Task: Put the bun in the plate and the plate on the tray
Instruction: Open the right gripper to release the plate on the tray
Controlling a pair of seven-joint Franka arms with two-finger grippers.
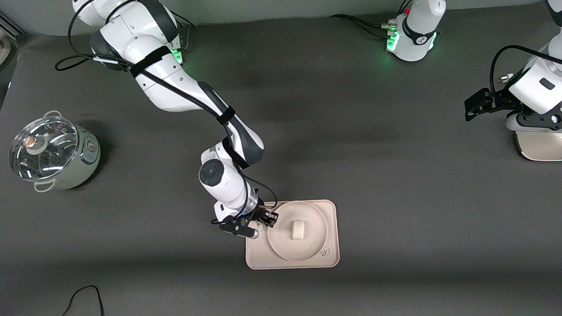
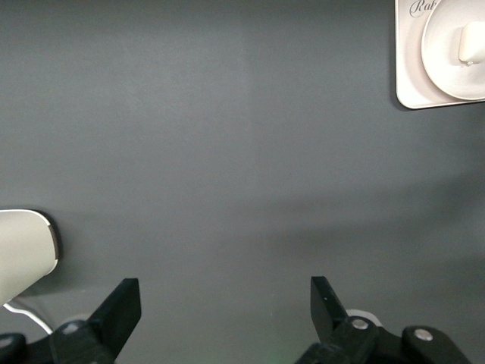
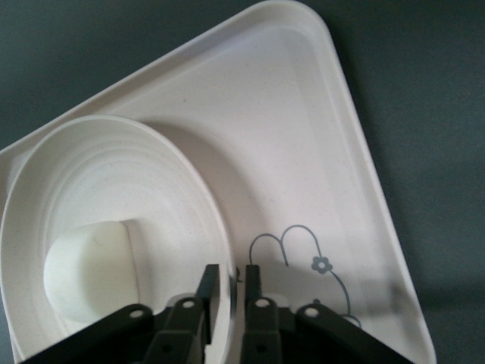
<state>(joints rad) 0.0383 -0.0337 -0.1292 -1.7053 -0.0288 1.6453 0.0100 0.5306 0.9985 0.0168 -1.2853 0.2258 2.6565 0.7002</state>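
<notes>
Front view: small cream-white rounded bun sits mid-dish in the round pale-beige shallow plate, and the plate rests flat on the cream rectangular tray with the bear drawing, so both placements look done. Right claw straddles the plate rim at the right arm's end of the tray, one finger inside, one outside, narrow gap, looks like it's just letting go. Left claw waits spread wide over bare dark tabletop, holding nothing.
</notes>
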